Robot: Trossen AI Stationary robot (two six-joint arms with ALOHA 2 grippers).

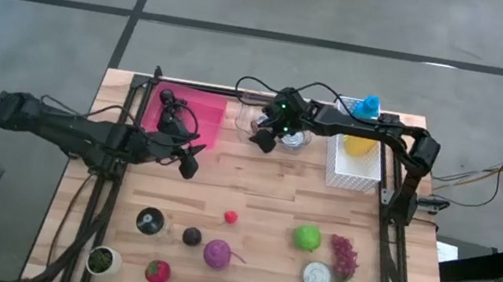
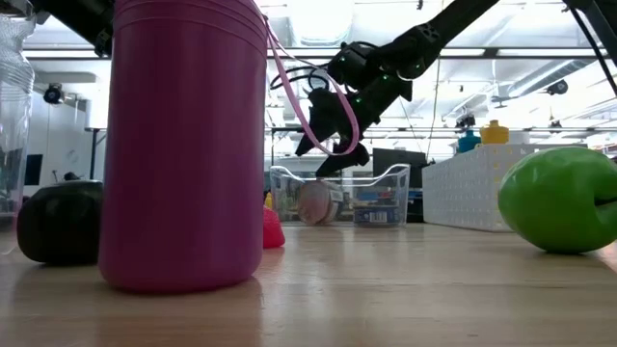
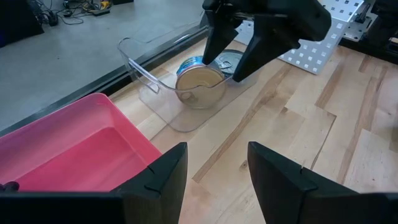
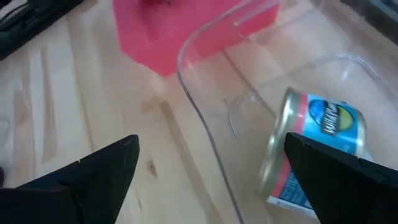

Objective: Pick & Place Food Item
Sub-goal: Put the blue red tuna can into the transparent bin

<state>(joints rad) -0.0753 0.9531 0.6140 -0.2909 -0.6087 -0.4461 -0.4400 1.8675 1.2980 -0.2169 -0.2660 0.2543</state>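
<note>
A tin can (image 3: 198, 79) with a blue label (image 4: 314, 146) lies on its side inside a clear plastic container (image 3: 140, 68) at the table's far middle. My right gripper (image 1: 262, 141) hangs open just above the container's rim (image 2: 386, 178), slanting down, with the can (image 2: 316, 202) below its fingers and apart from them. My left gripper (image 1: 190, 162) stands open over bare wood left of centre, nothing between its fingers (image 3: 161, 180).
A pink tray (image 1: 190, 111) sits left of the container, and a white basket (image 1: 354, 162) with a yellow and a blue item to its right. Along the near edge lie a green apple (image 1: 307, 237), grapes (image 1: 344, 259), a second can (image 1: 316, 276) and several small items.
</note>
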